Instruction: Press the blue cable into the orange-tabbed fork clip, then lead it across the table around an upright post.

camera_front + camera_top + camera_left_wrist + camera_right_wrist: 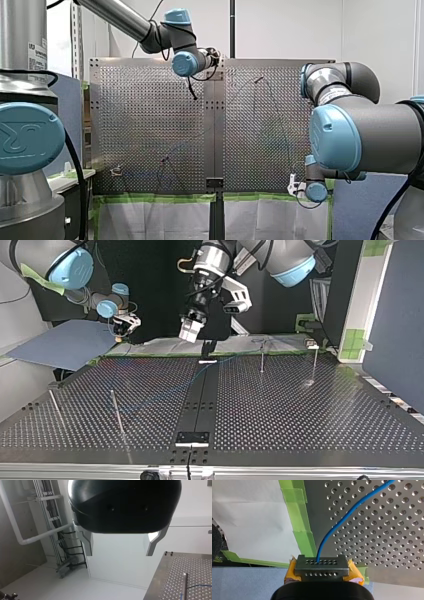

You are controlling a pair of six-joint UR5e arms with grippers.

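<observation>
The blue cable [352, 512] runs over the perforated table [387, 542] and ends between the fingers of my right gripper [322, 566], which is shut on it just past the table's taped edge. Yellow pads show on both sides of its metal fingertips. In the top view that gripper [124, 329] hangs at the far left corner. My left gripper [121, 551] is open and holds nothing. It hovers above the table's far edge [190, 331], near the middle. Beside it in the left wrist view stand an upright post [185, 585] and a stretch of the cable [201, 586]. A small clip [312, 344] sits at the top view's far right.
Thin upright posts stand on the table [280, 410]: two at the top view's far right [261, 359] [315, 364] and two at its near left [117, 412] [55, 407]. A dark centre strip [200, 400] splits the plate. Green tape [299, 510] lines the edge.
</observation>
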